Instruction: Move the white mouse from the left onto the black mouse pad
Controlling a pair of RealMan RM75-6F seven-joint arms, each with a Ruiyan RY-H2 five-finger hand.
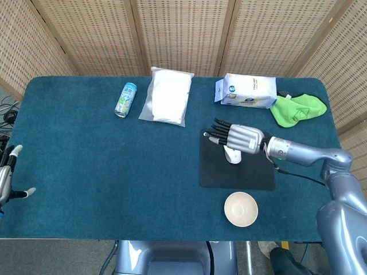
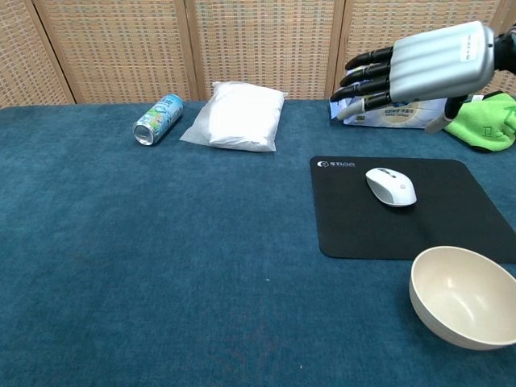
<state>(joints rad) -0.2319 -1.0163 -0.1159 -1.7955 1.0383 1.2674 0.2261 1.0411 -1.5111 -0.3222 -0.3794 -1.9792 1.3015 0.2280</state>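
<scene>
Stuff sits all around the blue desk (image 1: 86,172): a small can (image 1: 125,99) lying on its side, a soft white bag (image 1: 167,95), a pack of wipes (image 1: 246,91), a green cloth (image 1: 298,110) and a cream bowl (image 1: 241,208) just in front of the black mouse pad (image 1: 213,172). Nothing lies between the bowl and the pad. The white mouse (image 2: 391,186) lies flat on the pad, toward its back half. In the chest view its long side runs from back-left to front-right. It is smooth, white and rounded, with a small wheel on top. The right hand (image 2: 419,67) floats above it, fingers stretched out and apart, holding nothing. The left hand (image 1: 7,179) waits at the desk's left edge, fingers spread, holding nothing.
</scene>
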